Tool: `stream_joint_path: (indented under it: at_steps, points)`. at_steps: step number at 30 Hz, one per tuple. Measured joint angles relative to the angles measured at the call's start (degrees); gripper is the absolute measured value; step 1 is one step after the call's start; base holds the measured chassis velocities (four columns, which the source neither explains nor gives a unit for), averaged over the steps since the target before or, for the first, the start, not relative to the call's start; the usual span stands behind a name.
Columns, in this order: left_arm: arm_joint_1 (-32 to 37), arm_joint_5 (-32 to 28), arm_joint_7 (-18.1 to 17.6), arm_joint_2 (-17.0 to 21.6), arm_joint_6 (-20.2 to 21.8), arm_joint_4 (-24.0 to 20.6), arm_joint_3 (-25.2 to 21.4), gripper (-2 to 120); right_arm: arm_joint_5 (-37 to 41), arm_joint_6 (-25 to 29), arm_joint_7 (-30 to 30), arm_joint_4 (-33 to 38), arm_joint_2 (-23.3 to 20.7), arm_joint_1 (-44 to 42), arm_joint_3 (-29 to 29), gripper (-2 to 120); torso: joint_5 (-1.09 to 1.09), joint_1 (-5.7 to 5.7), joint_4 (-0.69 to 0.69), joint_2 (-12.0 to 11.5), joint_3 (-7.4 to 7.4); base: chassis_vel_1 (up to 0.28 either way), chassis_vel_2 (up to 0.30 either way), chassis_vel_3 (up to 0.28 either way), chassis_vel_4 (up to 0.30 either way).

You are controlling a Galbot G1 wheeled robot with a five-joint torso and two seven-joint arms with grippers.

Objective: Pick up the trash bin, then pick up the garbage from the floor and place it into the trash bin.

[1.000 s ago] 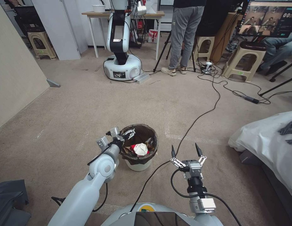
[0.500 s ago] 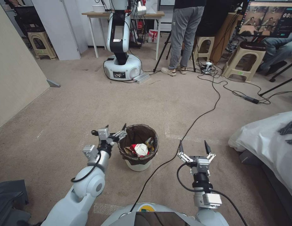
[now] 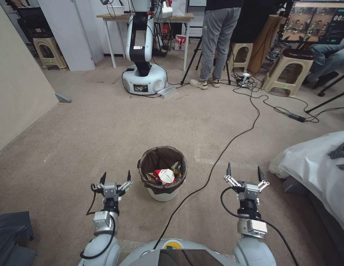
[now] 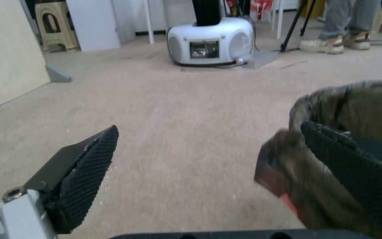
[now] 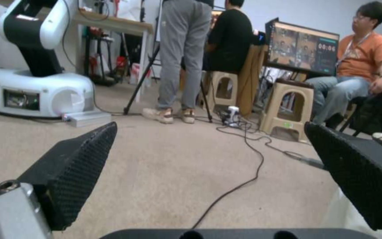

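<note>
With garbage (image 3: 164,176) already in the trash bin (image 3: 162,173), both left gripper (image 3: 115,178) and right gripper (image 3: 244,171) hovered wide open, empty, apparently finished.

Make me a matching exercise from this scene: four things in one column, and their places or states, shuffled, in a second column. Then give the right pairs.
Things
1. trash bin
2. left pincer
3. right pincer
4. black cable

Places or states
A. open, empty, beside the white bedding
B. runs across the carpet, passing the bin on the robot's right
C. stands on the carpet between the two arms, litter inside
D. open, empty, just to the bin's left, apart from it

Pairs: 1-C, 2-D, 3-A, 4-B
</note>
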Motion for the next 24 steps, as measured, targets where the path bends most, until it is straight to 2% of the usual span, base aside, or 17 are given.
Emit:
stream_joint_path:
  at_steps: [1,2,3,4,5,6,7,8,24]
  points:
    - [1.02,1.43,-0.12,-1.02,-1.77,1.13,-0.42,100,-0.07,0.44,-0.01,-0.59,0.21,0.21,0.37,100,0.01,0.00,-0.13,0.01,-0.02,0.000,0.000,0.000,0.000]
    - [1.02,1.43,-0.12,-1.02,-1.77,1.13,-0.42,100,-0.07,0.44,-0.01,-0.59,0.21,0.21,0.37,100,0.01,0.00,-0.13,0.01,-0.02,0.000,0.000,0.000,0.000]
    - [3.22,3.21,-0.13,-2.75,-3.74,3.74,-0.54,100,-0.56,1.28,-0.07,-1.99,0.51,0.41,0.99,100,0.07,0.00,-0.02,0.00,0.00,0.000,0.000,0.000,0.000]
    - [4.80,4.61,-0.04,-4.16,-5.79,6.19,-0.56,100,-1.15,2.47,-0.35,-3.71,0.67,0.63,1.56,100,-0.01,-0.01,-0.09,0.01,-0.02,0.000,0.000,0.000,0.000]
    - [4.80,4.61,-0.04,-4.16,-5.79,6.19,-0.56,100,-1.15,2.47,-0.35,-3.71,0.67,0.63,1.56,100,-0.01,-0.01,-0.09,0.01,-0.02,0.000,0.000,0.000,0.000]
    - [5.70,5.47,0.04,-4.92,-6.72,7.25,-0.48,100,-1.51,3.38,-0.43,-5.15,0.68,0.72,1.63,100,0.06,0.00,-0.02,0.00,0.00,0.000,0.000,0.000,0.000]
    - [5.97,6.08,0.06,-5.73,-7.38,8.07,-0.42,100,-2.14,4.38,-0.41,-6.34,0.69,0.76,1.64,100,0.03,0.00,-0.08,0.01,-0.01,0.000,0.000,0.000,0.000]
    - [6.03,6.18,0.01,-6.23,-7.51,8.44,-0.12,100,-2.83,4.91,-0.35,-7.13,0.77,0.74,1.56,100,0.04,0.00,-0.07,0.01,-0.01,0.000,0.000,0.000,0.000]
    - [5.34,5.91,-0.70,-6.65,-6.88,7.92,0.34,100,-3.39,4.61,-0.24,-7.21,0.76,0.73,1.30,100,0.03,0.00,-0.06,0.01,-0.01,0.000,0.000,0.000,0.000]
